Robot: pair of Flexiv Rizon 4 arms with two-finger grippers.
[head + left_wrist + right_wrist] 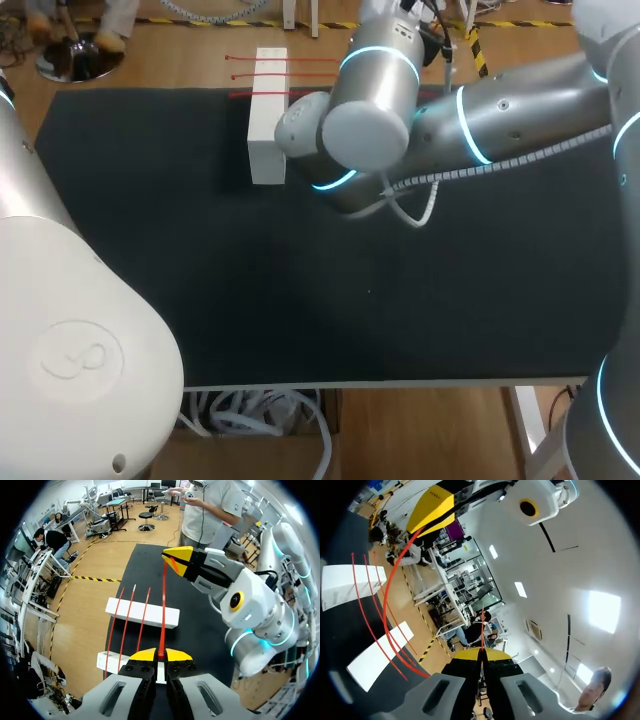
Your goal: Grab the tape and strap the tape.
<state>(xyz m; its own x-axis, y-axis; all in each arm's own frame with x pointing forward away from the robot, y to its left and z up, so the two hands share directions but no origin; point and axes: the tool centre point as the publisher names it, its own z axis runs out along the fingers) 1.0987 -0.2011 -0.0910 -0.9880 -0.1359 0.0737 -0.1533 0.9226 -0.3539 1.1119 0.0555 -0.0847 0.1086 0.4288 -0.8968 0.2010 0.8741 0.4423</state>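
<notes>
Your left hand (160,654) and right hand (481,652) each clamp one red tape (163,605), stretched between them.

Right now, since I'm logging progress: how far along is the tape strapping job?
Done: three red strips already lie across the two white blocks. In hand: a fourth red tape is held at its ends by the left end effector and the right end effector, both shut on it. Left: it probably needs laying across the blocks beside the others, then releasing.
</notes>
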